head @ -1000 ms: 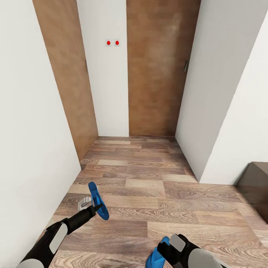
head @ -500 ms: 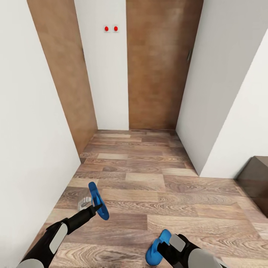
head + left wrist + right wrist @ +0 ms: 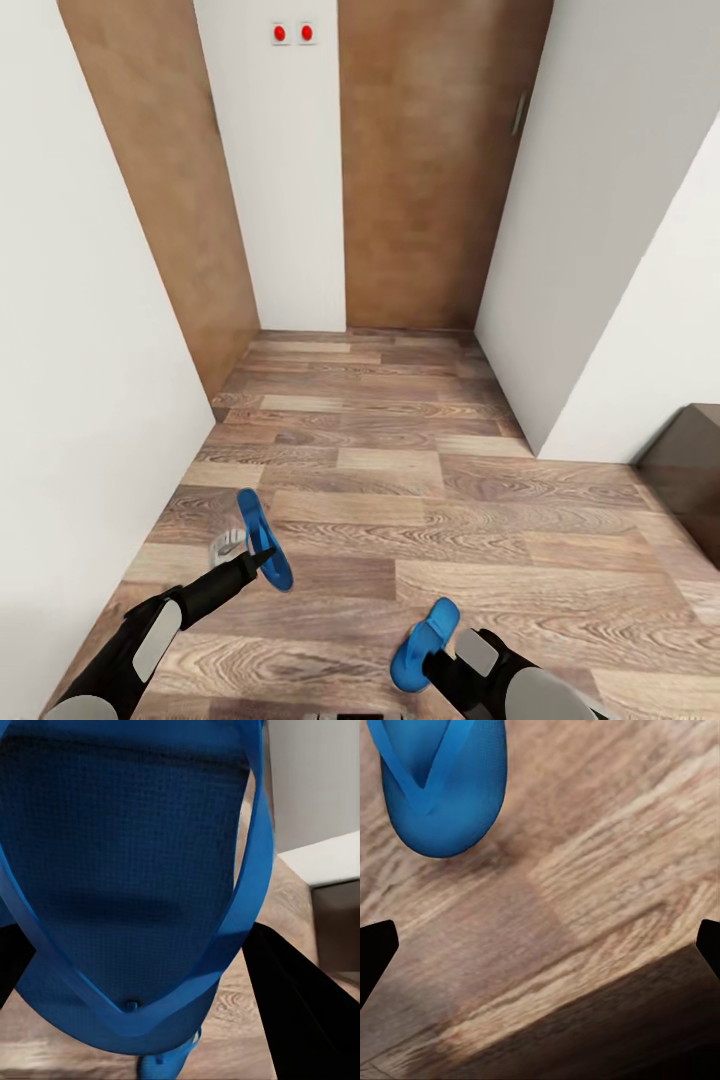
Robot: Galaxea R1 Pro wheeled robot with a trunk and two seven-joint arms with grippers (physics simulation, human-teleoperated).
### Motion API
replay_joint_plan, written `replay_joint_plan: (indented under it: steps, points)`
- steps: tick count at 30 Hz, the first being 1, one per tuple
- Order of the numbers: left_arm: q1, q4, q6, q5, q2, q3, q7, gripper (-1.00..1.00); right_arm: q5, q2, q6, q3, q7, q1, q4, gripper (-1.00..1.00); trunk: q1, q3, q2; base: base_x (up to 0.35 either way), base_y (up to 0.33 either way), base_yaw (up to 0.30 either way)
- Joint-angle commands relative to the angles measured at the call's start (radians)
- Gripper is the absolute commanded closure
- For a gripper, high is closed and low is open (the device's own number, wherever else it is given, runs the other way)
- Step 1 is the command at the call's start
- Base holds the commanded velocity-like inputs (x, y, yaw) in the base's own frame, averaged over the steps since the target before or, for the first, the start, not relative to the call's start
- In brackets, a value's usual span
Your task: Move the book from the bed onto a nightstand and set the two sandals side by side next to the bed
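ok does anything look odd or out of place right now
Yes: the two sandals are apart, not paired. One sandal is held up on edge above the wood floor at the left hand. The other sandal lies on the floor by the right hand. A dark wooden cabinet sits at the right edge.

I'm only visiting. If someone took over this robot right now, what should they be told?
Left gripper: shut on first sandal, held on edge above the floor.
Right gripper: open and empty; second sandal lies flat on the floor just ahead of it.
Done: one sandal picked up.
Left: set both sandals side by side by the bed, then move the book to a nightstand.
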Motion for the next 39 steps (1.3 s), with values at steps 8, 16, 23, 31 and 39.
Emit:
replay_joint_plan:
  steps: [8,16,23,31,39]
  points:
    - [-0.001,0.0,0.009,0.008,0.0,0.002,-0.004,1.0,-0.01,0.0,0.005,0.006,-0.006,0.0,-0.003,-1.0,0.003,-0.032,-0.002,0.0,0.0,0.0]
    - [-0.001,0.0,0.009,0.008,0.0,0.002,-0.004,1.0,-0.01,0.0,0.005,0.006,-0.006,0.0,-0.004,-1.0,0.007,-0.063,-0.004,0.0,0.0,0.0]
    - [-0.001,0.0,0.009,0.008,0.0,0.003,-0.006,1.0,-0.011,-0.001,0.02,0.0,-0.005,0.0,-0.008,-1.0,0.01,-0.09,-0.006,0.0,0.0,0.0]
    - [-0.001,0.0,0.009,0.008,0.0,0.003,-0.009,1.0,-0.012,-0.006,0.229,-0.001,-0.003,0.0,-0.14,-1.0,0.014,-0.121,-0.008,0.0,0.0,0.0]
    - [-0.001,0.0,0.009,0.008,0.0,0.002,-0.01,1.0,-0.012,-0.012,0.344,0.001,0.0,0.0,-0.25,-1.0,0.015,-0.132,-0.008,0.0,0.0,0.0]
